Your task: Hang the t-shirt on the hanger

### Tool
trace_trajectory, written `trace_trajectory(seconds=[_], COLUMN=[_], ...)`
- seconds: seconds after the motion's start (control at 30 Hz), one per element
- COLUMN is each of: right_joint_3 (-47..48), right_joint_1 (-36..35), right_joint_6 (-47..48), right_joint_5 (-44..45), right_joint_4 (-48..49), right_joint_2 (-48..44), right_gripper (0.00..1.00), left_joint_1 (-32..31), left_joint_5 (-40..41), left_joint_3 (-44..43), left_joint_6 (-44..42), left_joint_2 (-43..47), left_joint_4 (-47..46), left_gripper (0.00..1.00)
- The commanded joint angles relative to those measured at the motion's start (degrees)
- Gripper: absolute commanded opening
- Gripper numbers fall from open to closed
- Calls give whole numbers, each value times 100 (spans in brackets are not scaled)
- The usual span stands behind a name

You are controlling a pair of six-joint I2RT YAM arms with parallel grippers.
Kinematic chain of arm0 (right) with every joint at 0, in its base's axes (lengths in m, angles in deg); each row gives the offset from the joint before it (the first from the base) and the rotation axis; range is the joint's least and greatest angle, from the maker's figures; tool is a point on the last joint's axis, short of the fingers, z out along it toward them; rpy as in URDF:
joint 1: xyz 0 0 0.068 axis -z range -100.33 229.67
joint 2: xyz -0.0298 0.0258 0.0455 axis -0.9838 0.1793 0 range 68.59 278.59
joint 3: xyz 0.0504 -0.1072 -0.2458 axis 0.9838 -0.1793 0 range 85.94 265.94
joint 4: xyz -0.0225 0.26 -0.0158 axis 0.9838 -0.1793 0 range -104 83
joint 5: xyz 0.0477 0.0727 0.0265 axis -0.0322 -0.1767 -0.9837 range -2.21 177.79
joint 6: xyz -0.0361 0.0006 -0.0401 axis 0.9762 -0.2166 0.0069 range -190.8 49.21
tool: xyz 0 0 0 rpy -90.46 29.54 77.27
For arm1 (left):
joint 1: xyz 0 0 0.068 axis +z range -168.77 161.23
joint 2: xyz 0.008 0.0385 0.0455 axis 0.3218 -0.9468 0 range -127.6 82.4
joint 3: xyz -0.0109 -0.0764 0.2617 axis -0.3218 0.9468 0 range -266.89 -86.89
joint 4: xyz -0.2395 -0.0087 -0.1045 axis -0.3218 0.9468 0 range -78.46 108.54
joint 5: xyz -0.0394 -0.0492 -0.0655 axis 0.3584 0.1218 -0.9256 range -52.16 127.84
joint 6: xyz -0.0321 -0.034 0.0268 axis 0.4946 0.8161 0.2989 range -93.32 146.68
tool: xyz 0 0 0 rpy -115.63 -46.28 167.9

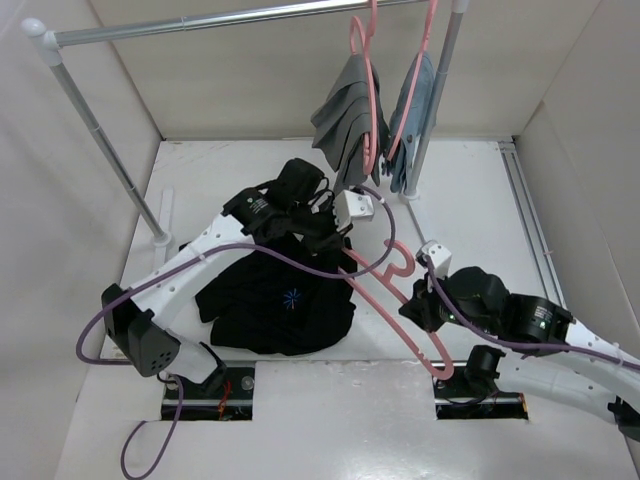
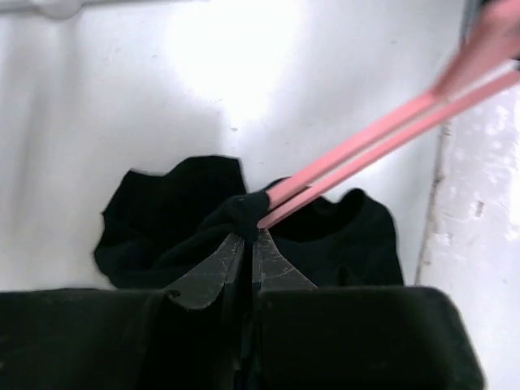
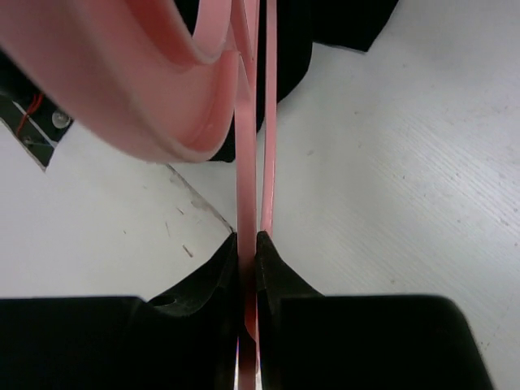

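The black t-shirt (image 1: 275, 305) lies bunched on the white table in front of the left arm. My left gripper (image 1: 335, 240) is shut on a fold of the shirt's upper edge; in the left wrist view the gripper (image 2: 248, 236) pinches black fabric (image 2: 162, 219), and one end of the pink hanger (image 2: 366, 146) enters that fold. The hanger (image 1: 385, 300) slants from the shirt down to my right gripper (image 1: 415, 312), its hook pointing up. In the right wrist view the gripper (image 3: 247, 240) is shut on one thin hanger bar (image 3: 244, 162).
A metal clothes rack (image 1: 200, 22) spans the back, with posts at the left (image 1: 100, 140) and the right. A grey garment (image 1: 345, 110) and a blue-grey garment (image 1: 412, 110) hang from it on pink hangers. White walls enclose the table.
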Motion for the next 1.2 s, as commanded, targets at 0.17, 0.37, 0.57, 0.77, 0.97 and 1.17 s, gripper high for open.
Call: trace_trajectory(seconds=[0.17, 0.37, 0.57, 0.77, 0.97, 1.17], right_joint_3=[-257, -327, -959, -1189, -882, -864], right_joint_1=[-5, -5, -5, -5, -5, -5], right_joint_6=[760, 1322, 1138, 1086, 1270, 1138], right_joint_5=[198, -134, -434, -1067, -1261, -437], right_joint_4=[2125, 2514, 2295, 2233, 2313, 2443], right_joint_2=[-236, 90, -769, -1342, -850, -1113], right_gripper=[0, 0, 0, 0, 0, 0], left_joint_1=[-717, -894, -841, -789, -789, -789], left_joint_5=[-840, -815, 1545, 2570, 2087, 850], left_joint_3=[-836, -1337, -1075, -784, -784, -890], left_joint_6=[-13, -30, -233, 65, 49, -382], left_joint_2=[544, 491, 807, 860, 641, 754], left_joint_4=[314, 717, 983, 754, 560, 1025], left_gripper=[0, 0, 0, 0, 0, 0])
